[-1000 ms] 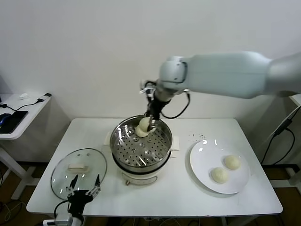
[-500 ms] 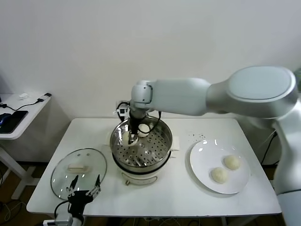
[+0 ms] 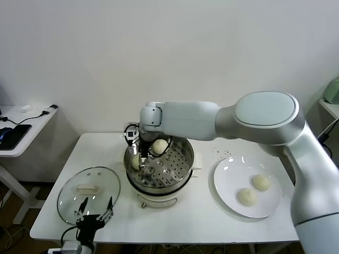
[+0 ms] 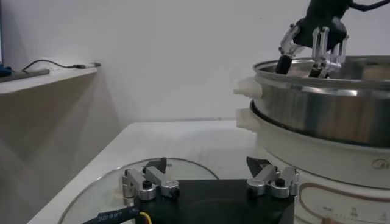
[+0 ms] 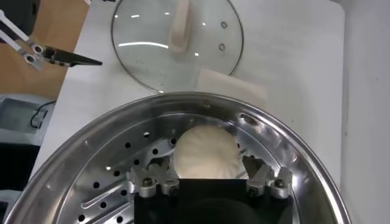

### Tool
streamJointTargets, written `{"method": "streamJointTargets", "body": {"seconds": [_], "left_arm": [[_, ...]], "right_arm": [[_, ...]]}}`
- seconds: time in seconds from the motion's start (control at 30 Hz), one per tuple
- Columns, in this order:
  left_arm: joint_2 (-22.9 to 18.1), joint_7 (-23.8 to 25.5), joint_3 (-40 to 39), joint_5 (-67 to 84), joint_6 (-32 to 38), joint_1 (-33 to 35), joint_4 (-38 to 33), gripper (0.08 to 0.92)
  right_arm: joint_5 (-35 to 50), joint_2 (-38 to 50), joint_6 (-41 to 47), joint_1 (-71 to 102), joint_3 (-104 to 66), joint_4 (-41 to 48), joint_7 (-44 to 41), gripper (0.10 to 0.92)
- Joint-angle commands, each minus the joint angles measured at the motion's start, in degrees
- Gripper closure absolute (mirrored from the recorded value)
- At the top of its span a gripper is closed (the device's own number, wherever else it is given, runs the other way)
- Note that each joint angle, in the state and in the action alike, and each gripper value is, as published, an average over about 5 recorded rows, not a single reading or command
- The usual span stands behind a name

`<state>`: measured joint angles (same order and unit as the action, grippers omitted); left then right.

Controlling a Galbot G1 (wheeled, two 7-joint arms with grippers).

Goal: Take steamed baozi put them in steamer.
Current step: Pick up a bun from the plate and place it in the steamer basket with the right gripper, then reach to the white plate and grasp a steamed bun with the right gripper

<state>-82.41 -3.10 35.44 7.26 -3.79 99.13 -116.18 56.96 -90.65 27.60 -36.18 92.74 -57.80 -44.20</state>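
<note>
Your white table (image 3: 212, 222) stands before a plain white wall (image 3: 159, 53). At frame centre, the right gripper (image 3: 142, 157) stands spread wide inside the shiny perforated steamer (image 3: 180, 170), gripping nothing, over a smooth domed baozi (image 5: 205, 153). Lower left, the left gripper (image 3: 93, 216) hangs spread and empty by the round glass lid (image 3: 87, 190).

My head view is evenly and brightly lit from overhead, with soft shadows under the steamer (image 3: 159, 166) and along the table's (image 3: 212, 211) near edge. The glass lid (image 3: 88, 190) at lower left throws small white glints, and the plate (image 3: 247, 185) at right shines pale. Past my left wrist, the wall glows while the foreground stays dim and soft. Below my right wrist, the steamer's rim carries streaky glare.
</note>
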Motion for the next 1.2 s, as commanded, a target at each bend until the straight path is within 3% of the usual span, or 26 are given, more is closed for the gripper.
{"method": "streamJointTargets", "body": {"seconds": [0.03, 0.33, 0.67, 0.9, 1.2], "left_arm": [[-0.25, -0.02, -0.1, -0.09, 0.02, 0.11, -0.33, 0.177], [-0.25, 0.05, -0.23, -0.16, -0.05, -0.03, -0.55, 0.177], [-0.04, 0.05, -0.1, -0.16, 0.01, -0.45, 0.11, 0.177], [-0.29, -0.03, 0.13, -0.28, 0.08, -0.03, 0.16, 0.177], [-0.74, -0.1, 0.38, -0.81, 0.38, 0.86, -0.09, 0.177]], "right_arm": [[-1.37, 7.57, -3.58, -7.64, 1.34, -6.77, -5.1, 0.203], [-6.04, 31.55, -10.94, -22.42, 8.4, -18.69, -15.23, 0.203], [-22.1, 53.83, -14.06, -22.94, 19.67, -29.73, -15.24, 0.203], [-28.33, 59.42, -11.69, -9.94, 14.71, -31.4, -12.43, 0.203], [-33.61, 58.88, -8.59, 5.31, 4.68, -27.01, -8.2, 0.203]]}}
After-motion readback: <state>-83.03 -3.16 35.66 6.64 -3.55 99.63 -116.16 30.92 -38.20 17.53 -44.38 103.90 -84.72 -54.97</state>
